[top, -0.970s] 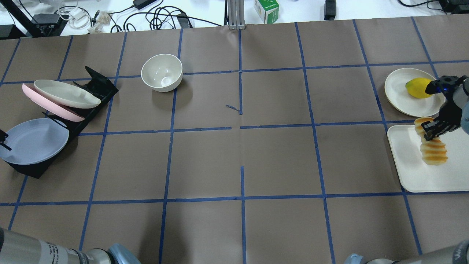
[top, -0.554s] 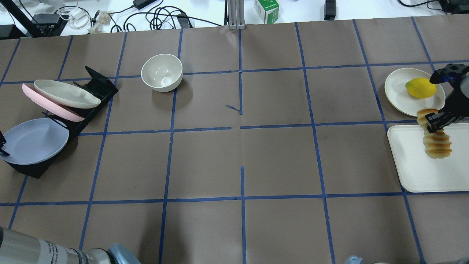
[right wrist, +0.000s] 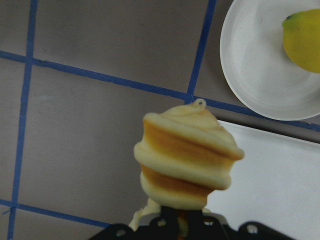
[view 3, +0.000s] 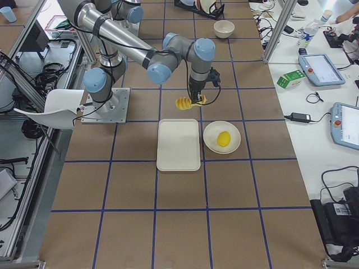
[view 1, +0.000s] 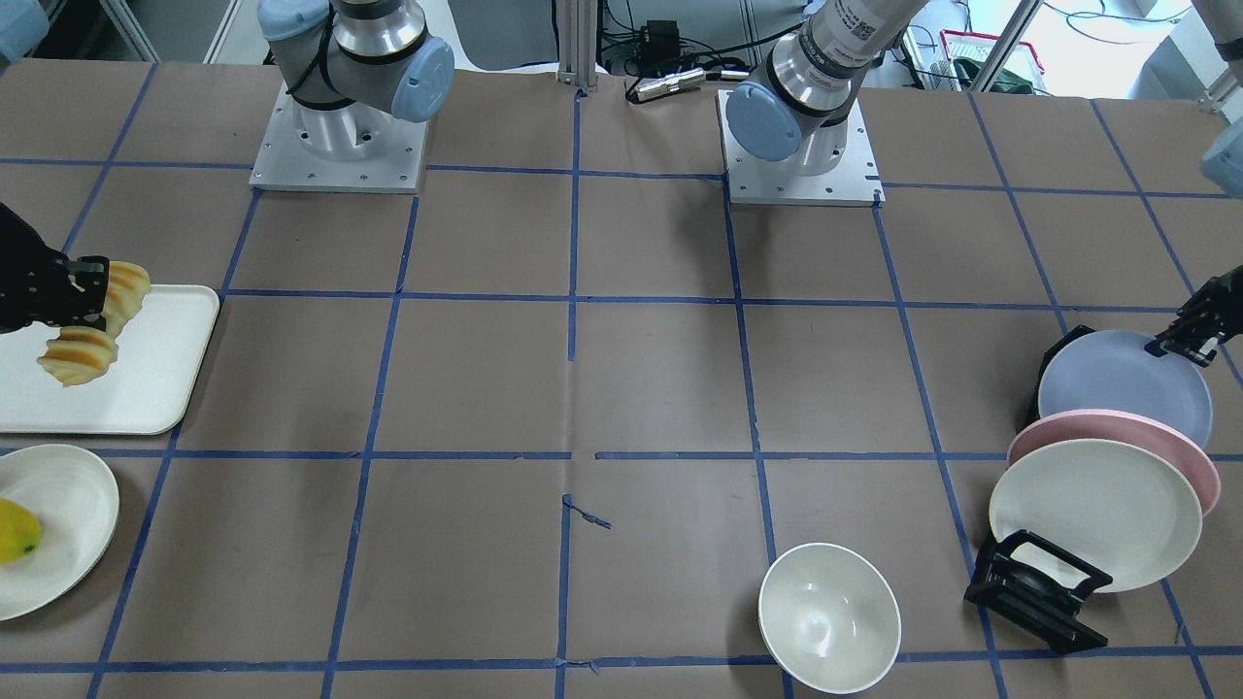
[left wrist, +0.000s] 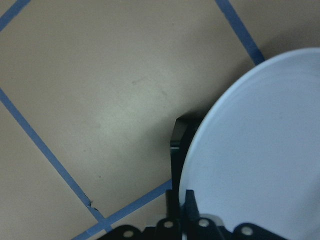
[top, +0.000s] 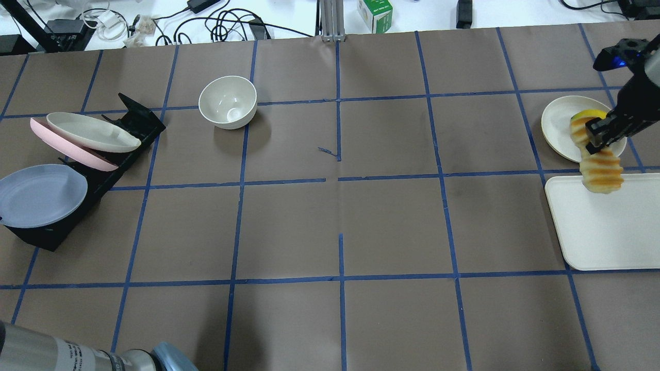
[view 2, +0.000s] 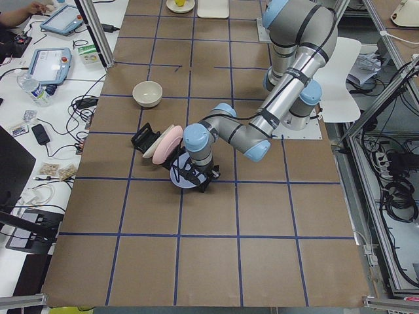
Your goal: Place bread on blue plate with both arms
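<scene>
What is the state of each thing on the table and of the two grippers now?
bread, in the air, gripped
right gripper, shut on bread
blue plate, tilted, rim gripped
left gripper, shut on blue plate
pink plate, leaning in rack
cream plate, leaning in rack
bowl, upright, empty
tray, flat, empty
yellow fruit, lying on small plate

**No legible writing in any view**

Print is present, but none of it can be read. A green-and-white carton (top: 375,14) beyond the worktop's (top: 340,216) far edge carries small lettering, too tiny to make out. A white sticker (top: 72,354) on the left arm (top: 26,342) shows lines of dark print, equally unreadable. From the front, that arm's sticker shows only a blurred, code-like pattern. Tablet screens (view 3: 317,68) on the side bench are illegible.
</scene>
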Available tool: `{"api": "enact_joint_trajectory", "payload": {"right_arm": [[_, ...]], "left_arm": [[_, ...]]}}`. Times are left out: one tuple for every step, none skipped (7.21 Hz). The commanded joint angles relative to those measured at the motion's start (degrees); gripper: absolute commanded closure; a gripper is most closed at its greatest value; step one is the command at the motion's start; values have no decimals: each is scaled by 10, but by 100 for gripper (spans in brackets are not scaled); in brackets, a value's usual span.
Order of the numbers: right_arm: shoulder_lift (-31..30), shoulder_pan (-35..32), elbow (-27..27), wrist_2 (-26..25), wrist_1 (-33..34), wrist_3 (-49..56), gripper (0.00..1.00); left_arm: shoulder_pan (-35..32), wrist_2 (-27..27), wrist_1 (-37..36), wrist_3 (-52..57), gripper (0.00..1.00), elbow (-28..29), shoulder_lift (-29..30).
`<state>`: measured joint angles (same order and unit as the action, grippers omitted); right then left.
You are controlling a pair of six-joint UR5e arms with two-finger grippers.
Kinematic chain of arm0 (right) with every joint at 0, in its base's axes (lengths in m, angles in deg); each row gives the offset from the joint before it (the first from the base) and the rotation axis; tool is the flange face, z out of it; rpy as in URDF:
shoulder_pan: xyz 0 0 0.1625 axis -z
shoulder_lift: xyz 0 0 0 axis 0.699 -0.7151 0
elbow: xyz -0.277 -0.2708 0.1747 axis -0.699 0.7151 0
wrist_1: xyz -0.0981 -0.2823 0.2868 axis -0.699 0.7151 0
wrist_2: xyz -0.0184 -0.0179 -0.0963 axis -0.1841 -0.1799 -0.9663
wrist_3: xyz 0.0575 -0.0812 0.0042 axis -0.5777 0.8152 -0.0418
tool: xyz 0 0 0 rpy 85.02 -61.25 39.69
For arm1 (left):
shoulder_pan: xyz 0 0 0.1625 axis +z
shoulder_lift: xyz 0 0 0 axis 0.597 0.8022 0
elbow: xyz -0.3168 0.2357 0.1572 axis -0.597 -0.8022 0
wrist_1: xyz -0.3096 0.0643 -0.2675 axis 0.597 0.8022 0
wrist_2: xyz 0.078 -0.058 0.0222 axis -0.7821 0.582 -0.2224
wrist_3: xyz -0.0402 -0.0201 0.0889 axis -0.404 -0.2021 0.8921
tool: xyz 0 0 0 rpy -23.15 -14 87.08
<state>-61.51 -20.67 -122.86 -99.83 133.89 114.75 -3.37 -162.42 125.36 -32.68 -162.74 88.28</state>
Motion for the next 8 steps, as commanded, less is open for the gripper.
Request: {"api": "enact_joint_trajectory", "payload": {"right_arm": [[-7, -39, 16, 9, -25, -31, 100], [-10, -77, 21, 9, -34, -97, 100], [-19, -113, 24, 9, -32, -122, 100], [-26, -143, 23, 9, -34, -164, 100], [-26, -165, 24, 4, -33, -197, 100], [-24, -168, 24, 3, -31, -198, 100], [-26, -170, 23, 9, -32, -198, 100], [-26, -171, 23, 12, -30, -198, 100]], "left_arm": [[-1, 0, 20, 8, 100, 5, -31], [0, -2, 64, 8, 100, 12, -55], [-1, -5, 104, 7, 100, 27, -83], [-1, -7, 159, 7, 100, 45, -111], [-2, -7, 206, 8, 100, 62, -136], [-7, -6, 260, 9, 100, 82, -158], [-24, 3, 307, 15, 100, 98, -172], [-63, 26, 317, 21, 100, 101, -194]]}}
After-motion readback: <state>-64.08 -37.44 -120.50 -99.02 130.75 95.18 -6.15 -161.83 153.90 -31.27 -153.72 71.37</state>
